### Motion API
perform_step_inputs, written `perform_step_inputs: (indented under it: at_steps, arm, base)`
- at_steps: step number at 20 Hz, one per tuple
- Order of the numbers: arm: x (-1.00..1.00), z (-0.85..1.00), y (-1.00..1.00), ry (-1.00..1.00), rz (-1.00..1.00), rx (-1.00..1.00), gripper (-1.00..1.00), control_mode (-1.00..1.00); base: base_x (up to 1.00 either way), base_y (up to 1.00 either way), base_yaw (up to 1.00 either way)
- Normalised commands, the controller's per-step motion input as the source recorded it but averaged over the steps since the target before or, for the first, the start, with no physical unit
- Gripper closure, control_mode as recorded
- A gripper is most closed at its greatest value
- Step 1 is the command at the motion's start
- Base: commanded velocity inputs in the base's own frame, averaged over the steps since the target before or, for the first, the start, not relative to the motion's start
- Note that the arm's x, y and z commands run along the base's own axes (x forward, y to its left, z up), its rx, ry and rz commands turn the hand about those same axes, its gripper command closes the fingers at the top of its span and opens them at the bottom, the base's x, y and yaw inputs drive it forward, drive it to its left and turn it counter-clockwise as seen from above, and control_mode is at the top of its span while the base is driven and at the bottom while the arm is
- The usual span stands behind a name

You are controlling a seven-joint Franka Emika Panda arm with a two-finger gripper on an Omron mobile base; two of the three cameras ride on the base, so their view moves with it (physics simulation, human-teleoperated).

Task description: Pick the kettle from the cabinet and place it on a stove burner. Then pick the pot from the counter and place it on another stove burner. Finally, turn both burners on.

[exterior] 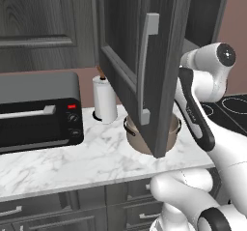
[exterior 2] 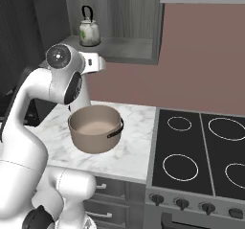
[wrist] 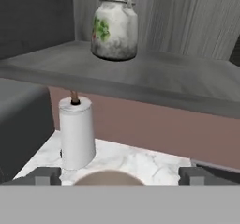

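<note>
On the cabinet (exterior 2: 129, 48) shelf, at about 11 o'clock in the right base view, the kettle (exterior 2: 89, 32) stands upright near the shelf's left end, untouched. The door (exterior: 144, 65) is swung open. The tool (wrist: 120, 175) hangs below shelf level over the pot (exterior 2: 95, 127) on the tabletop (exterior 2: 129, 146), its tips set wide and holding nothing. The step in hand looks like the reach for the kettle — it calls for rising clear of the shelf edge first, then going straight in, centring the tips on the thin handle and closing only once level. The towel roll (wrist: 76, 133) at 8 o'clock in the hand view is best avoided.
</note>
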Motion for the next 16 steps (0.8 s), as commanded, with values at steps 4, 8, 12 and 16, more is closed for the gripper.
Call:
perform_step_inputs:
  at_steps: [4,8,12,16]
  arm:
    - [0.06,0.38,0.00,-0.12,0.01,0.01,-1.00,-1.00]
    - [0.04,0.34,0.00,-0.11,0.00,0.01,-1.00,-1.00]
    - [0.05,0.38,0.00,-0.09,0.00,0.03,-1.00,-1.00]
    - [0.08,0.35,0.00,-0.06,0.01,0.04,-1.00,-1.00]
  base:
    - [0.00,0.00,0.00]
    - [0.00,0.00,0.00]
    - [0.00,0.00,0.00]
    - [0.00,0.00,0.00]
